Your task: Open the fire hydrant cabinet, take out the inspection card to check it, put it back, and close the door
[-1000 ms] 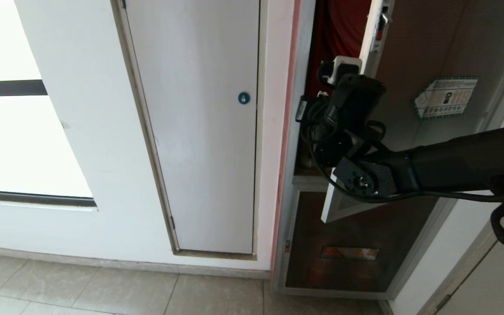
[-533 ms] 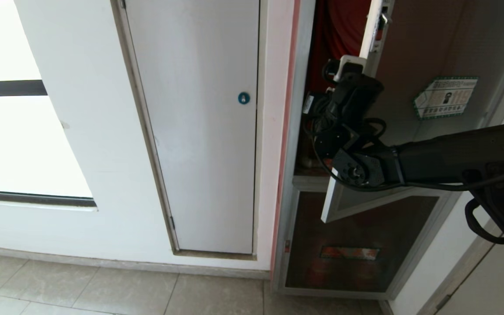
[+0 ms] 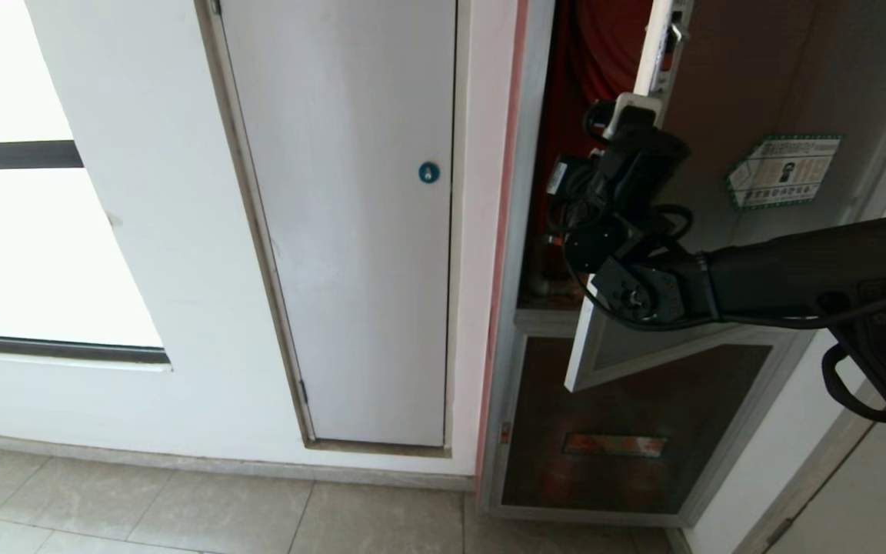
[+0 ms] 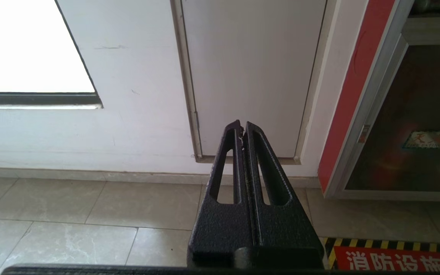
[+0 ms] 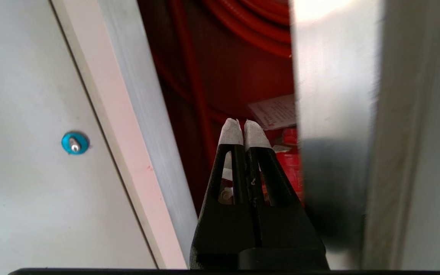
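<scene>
The left gripper (image 4: pixel 243 128) is parked low, its jaws closed on nothing, pointing at the foot of the white panel door (image 3: pixel 351 231) with the round blue lock (image 3: pixel 428 172) and the tiled floor (image 3: pixel 181 515).

Right of that panel, at about 3 o'clock from the blue lock, stands the fire hydrant cabinet (image 3: pixel 506 254), its aluminium frame bordering a red interior. Its door (image 3: pixel 720 154) is swung partly open, with the free edge toward the camera and the green-bordered sticker (image 3: pixel 784 171) at about 3 o'clock from the wrist. I judge the door to be stiff and fairly heavy, swinging on its hinges. It is best pushed by the metal edge frame rather than the tinted glass, which may be fragile.

The inspection card (image 5: pixel 275 112) shows in the right wrist view as a pale printed sheet inside the cabinet, partly hidden by the door's edge and lying above some red fittings. It is at about 1 o'clock from the fingertips and apart from them. It looks thin, light and floppy, so a pinch on a free corner or edge seems right, with care not to crease it.

The right arm reaches in from 3 o'clock with its wrist bent. The right gripper (image 5: pixel 244 131) is aimed into the gap between frame and door edge, with its jaws closed and empty.
</scene>
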